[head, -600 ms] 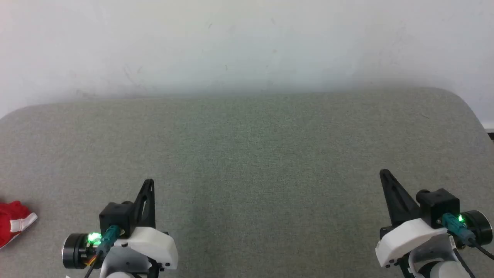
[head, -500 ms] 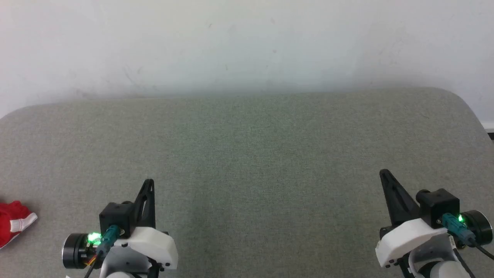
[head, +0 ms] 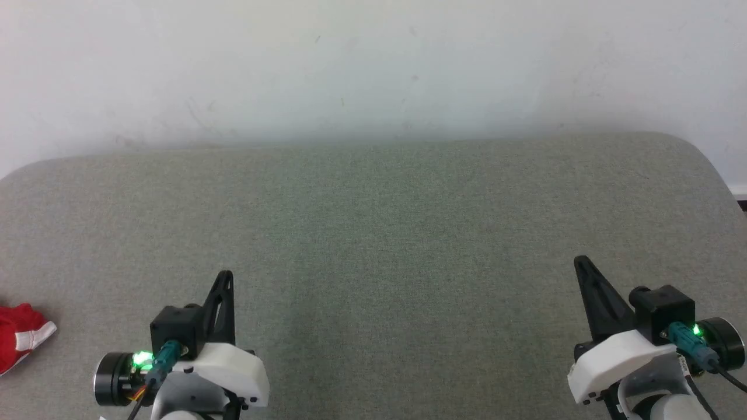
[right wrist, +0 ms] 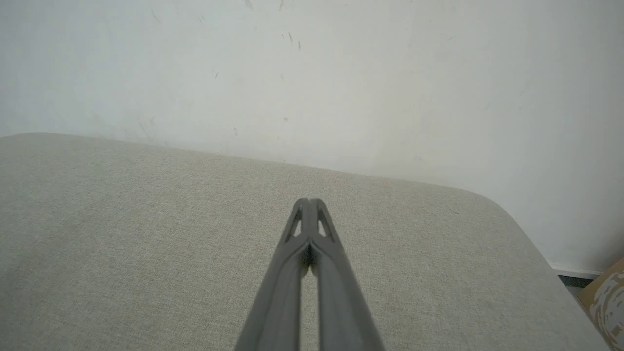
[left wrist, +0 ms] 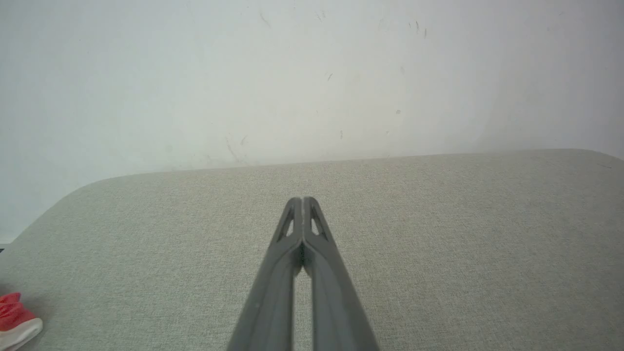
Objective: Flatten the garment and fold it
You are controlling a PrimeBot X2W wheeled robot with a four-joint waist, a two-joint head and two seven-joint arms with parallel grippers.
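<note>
We see the garment [head: 17, 337] at the far left edge of the head view. It is a bunched red lump with a white-trimmed flap pointing toward the middle of the surface [head: 373, 233]. The frame cuts it off, so we cannot tell how much of it lies beyond the edge or how it is spread. It rests on the grey-green fabric of the surface, near the left rim.

The left tool [head: 226, 275] sits at the lower left of the head view, its two dark fingers pressed together into one point and pinching nothing. The garment lies well apart from it, off to its left and about level with the tool's base rather than its tip, with bare fabric between them. In the left wrist view the garment [left wrist: 15, 319] shows in the bottom left corner, far to the side of the closed fingers.

The right tool [head: 579, 261] is at the lower right, also pressed together and holding nothing. Its tips meet in the right wrist view above bare fabric near a rounded corner. It is the farther of the two from the garment, across the width of the surface. A pale, scuffed wall [head: 373, 64] rises behind.
</note>
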